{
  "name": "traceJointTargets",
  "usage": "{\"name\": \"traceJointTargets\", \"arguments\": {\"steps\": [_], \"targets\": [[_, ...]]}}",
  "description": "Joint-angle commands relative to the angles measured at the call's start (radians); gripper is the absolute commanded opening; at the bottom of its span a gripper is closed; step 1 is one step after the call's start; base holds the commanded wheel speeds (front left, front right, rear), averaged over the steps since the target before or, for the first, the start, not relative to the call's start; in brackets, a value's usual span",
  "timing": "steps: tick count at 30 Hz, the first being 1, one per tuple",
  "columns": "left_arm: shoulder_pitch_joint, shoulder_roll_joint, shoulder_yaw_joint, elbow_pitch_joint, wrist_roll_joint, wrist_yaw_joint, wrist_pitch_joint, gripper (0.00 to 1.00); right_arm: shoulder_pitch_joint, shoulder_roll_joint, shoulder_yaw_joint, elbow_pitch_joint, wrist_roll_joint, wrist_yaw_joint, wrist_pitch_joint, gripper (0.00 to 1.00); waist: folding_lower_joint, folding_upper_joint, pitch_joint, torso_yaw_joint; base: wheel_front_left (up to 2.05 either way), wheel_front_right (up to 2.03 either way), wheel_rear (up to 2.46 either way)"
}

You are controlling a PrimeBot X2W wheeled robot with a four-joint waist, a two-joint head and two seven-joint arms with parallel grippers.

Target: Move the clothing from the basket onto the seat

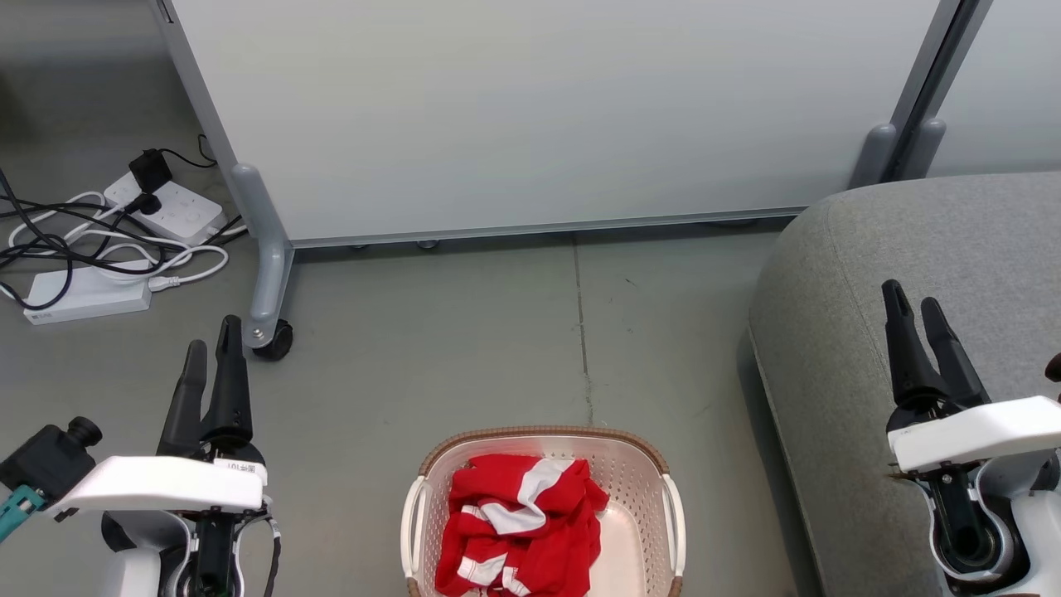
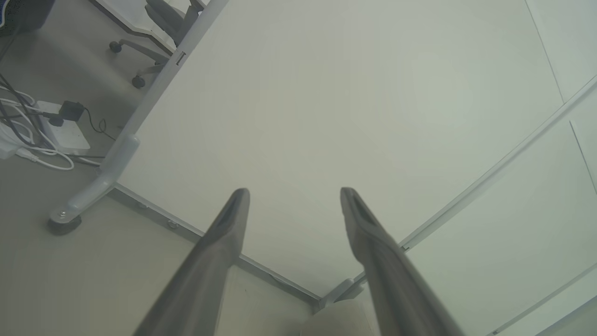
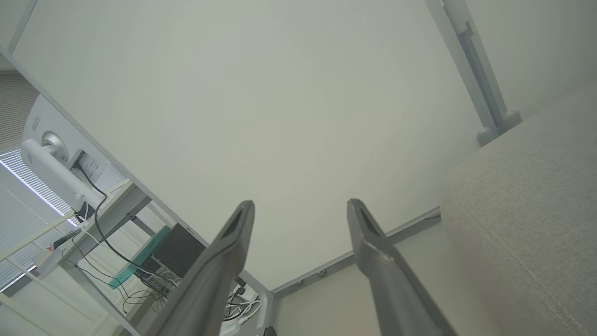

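A heap of red-and-white clothing [image 1: 518, 526] lies in the basket [image 1: 543, 433] on the grey floor [image 1: 464, 348], low in the head view and between the robot's two arms. The left gripper [image 1: 214, 333] and right gripper [image 1: 910, 295] both point away from it toward a pale partition [image 1: 530, 108], fingers parted and grasping nothing; the wrist views show the same open gap on the left [image 2: 294, 191] and on the right [image 3: 300, 203]. The heap sits behind and inward of both sets of fingertips, and looks slightly nearer the left arm. Its long axis seems to run toward and away from the robot, though its near end is cut off. The seat [image 1: 912, 240] lies to the right, beneath the right gripper.
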Motion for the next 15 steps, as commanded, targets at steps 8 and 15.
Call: {"name": "traceJointTargets", "arguments": {"steps": [8, 15], "targets": [[-0.025, 0.036, -0.036, -0.018, 0.176, 0.024, -0.031, 1.00, -0.029, -0.027, 0.028, -0.011, -0.132, 0.005, -0.031, 1.00, 0.0000, 0.0000, 0.000, 0.001, 0.00, 0.00, 0.00], [-0.016, 0.056, -0.065, -0.005, 0.289, 0.038, -0.054, 1.00, -0.033, -0.038, 0.055, 0.007, -0.225, 0.005, -0.051, 1.00, 0.0000, 0.0000, -0.001, 0.004, 0.00, 0.00, 0.00]]}}
